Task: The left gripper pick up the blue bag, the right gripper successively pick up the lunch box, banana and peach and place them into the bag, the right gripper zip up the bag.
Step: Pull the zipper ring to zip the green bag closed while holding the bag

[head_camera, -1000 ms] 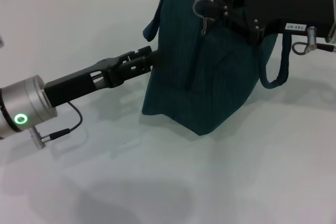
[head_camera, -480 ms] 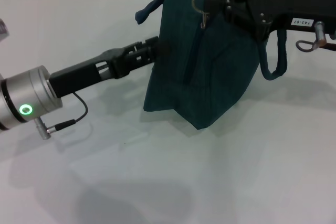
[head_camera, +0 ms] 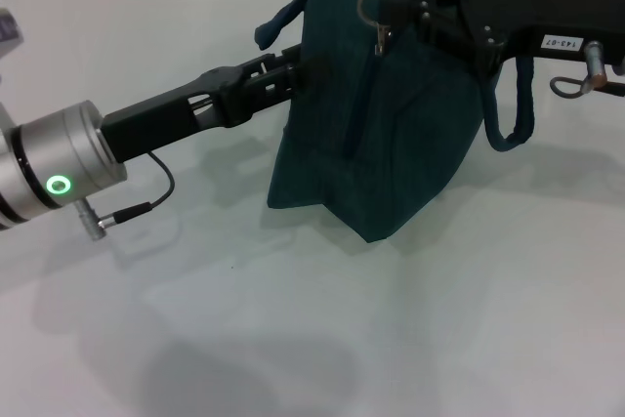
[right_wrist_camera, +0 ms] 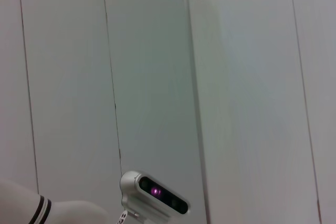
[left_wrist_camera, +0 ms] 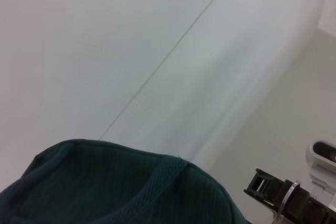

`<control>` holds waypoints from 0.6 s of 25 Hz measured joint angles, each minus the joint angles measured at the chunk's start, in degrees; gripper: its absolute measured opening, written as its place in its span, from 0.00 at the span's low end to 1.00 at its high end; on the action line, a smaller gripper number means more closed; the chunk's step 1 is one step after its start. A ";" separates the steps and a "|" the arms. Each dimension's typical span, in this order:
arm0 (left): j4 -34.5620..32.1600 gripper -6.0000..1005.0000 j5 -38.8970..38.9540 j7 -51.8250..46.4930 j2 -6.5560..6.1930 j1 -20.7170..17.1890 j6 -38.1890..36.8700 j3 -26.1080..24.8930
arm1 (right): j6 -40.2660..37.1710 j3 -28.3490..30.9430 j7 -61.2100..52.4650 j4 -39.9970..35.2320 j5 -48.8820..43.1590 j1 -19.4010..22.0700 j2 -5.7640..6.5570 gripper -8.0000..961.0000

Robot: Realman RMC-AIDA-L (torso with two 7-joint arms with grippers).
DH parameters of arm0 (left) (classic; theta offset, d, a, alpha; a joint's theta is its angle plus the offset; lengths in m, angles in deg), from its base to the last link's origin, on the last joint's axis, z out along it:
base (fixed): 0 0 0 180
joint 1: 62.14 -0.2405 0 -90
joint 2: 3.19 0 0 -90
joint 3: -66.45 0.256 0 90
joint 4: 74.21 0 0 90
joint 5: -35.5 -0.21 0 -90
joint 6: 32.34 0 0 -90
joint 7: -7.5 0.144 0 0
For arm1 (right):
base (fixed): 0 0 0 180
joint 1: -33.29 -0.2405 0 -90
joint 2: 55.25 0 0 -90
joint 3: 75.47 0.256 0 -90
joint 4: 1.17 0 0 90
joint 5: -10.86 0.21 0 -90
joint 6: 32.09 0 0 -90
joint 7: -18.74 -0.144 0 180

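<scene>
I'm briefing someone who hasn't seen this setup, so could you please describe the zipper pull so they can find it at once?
Start at the blue bag standing on the white table. Near its top, just beside the right gripper, hangs the zipper pull: a metal ring with a small tab, the only shiny metal on the dark fabric.

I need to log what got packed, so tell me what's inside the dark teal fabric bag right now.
Nothing inside shows. The dark teal fabric bag looks closed at the top, where the right gripper sits by the metal ring pull. The left gripper is at its side. The fabric hides any contents.
</scene>
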 joint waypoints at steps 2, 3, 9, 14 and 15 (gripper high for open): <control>0.03 0.69 -0.24 0.82 0.05 0.35 0.17 0.12 | 0.00 -0.03 -0.01 -0.01 0.00 0.00 -0.01 0.02; 0.06 0.69 -0.35 1.30 0.06 0.37 0.23 0.12 | 0.00 -0.06 -0.02 -0.01 0.00 0.00 -0.02 0.02; 0.75 0.69 -0.20 2.59 0.06 0.79 3.41 1.06 | 0.00 -0.04 -0.04 0.00 0.00 0.00 -0.02 0.02; 2.11 0.60 0.69 3.58 0.01 1.24 4.61 1.32 | -0.01 0.12 -0.04 0.00 0.00 0.04 -0.02 0.02; 2.14 0.57 1.08 3.81 0.00 1.24 4.54 1.36 | -0.01 0.13 -0.04 0.01 0.00 0.11 -0.02 0.02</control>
